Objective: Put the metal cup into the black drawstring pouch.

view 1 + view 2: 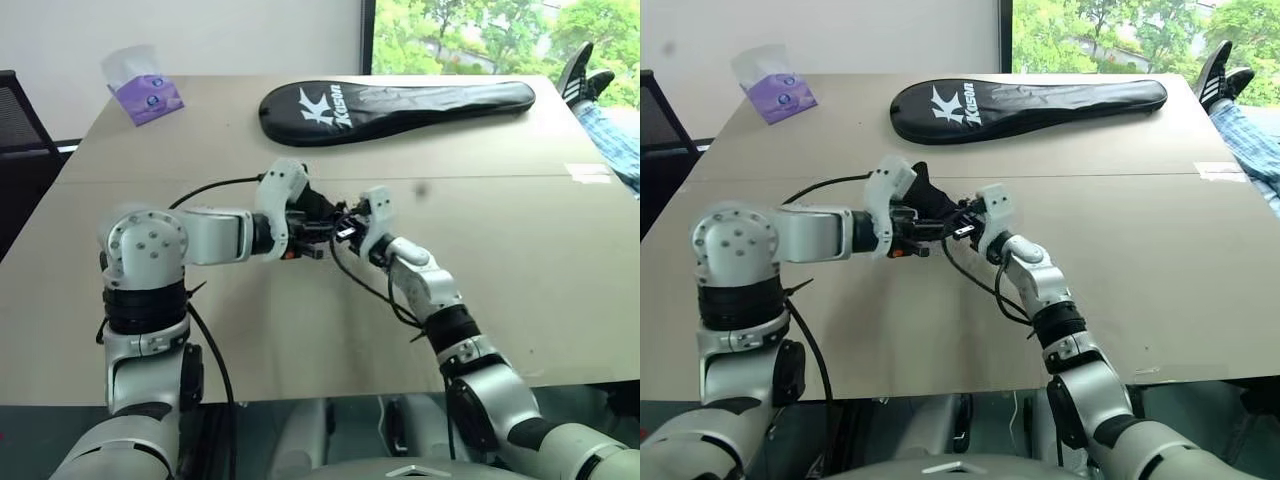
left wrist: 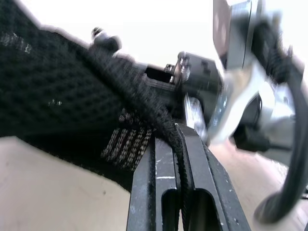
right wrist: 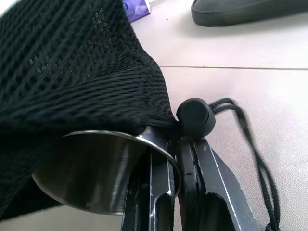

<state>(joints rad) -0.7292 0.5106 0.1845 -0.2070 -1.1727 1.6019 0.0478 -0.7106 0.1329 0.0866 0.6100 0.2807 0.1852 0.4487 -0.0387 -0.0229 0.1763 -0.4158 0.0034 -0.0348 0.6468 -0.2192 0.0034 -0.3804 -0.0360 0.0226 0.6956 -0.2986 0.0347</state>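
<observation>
1. Left gripper (image 2: 175,144) jaws are clamped on the black drawstring pouch (image 3: 72,62)'s mesh edge;
2. Right gripper (image 3: 175,149) jaws pinch the metal cup (image 3: 96,168)'s rim, the cup partly under the pouch.

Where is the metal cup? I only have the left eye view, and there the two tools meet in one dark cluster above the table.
Observer: The right wrist view shows it. The right tool pinches the metal cup by its rim, and the black mesh pouch lies draped over the cup.
Operator: What is the left tool gripping?
Observer: In the left wrist view the left tool is shut on the pouch's mesh edge, which runs down between its fingers.
Operator: Is the cup fully covered?
Observer: No. Much of its shiny wall shows bare below the mesh, and the round cord lock sits right at the rim.
</observation>
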